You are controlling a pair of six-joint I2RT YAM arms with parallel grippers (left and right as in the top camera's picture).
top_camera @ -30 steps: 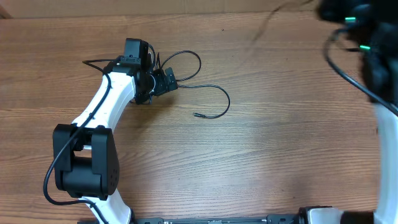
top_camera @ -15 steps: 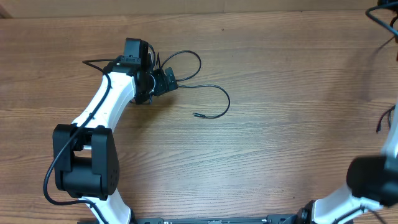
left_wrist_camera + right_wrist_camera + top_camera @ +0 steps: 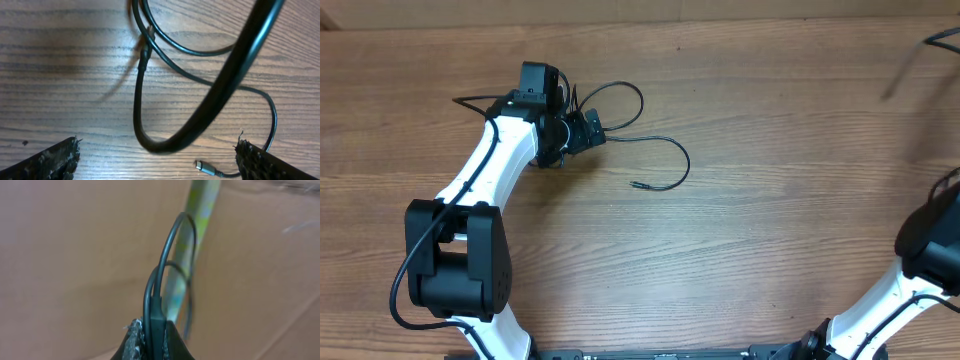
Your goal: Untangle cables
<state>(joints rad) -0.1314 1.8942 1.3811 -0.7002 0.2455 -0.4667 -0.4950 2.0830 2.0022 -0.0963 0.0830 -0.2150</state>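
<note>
Cables [image 3: 135, 105] unmoved below gaping left pincer [image 3: 157, 147]; right pincer [image 3: 156, 336] pinches 1 cable [image 3: 157, 322], arm [image 3: 923, 252] swung lower-right.

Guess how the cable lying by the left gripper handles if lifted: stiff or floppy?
Likely floppy: the cable lies in loose curves on the table, so it would probably sag from the grip point. Probably light, being far thinner than the left gripper. Its plug end may trail and swing.
</note>
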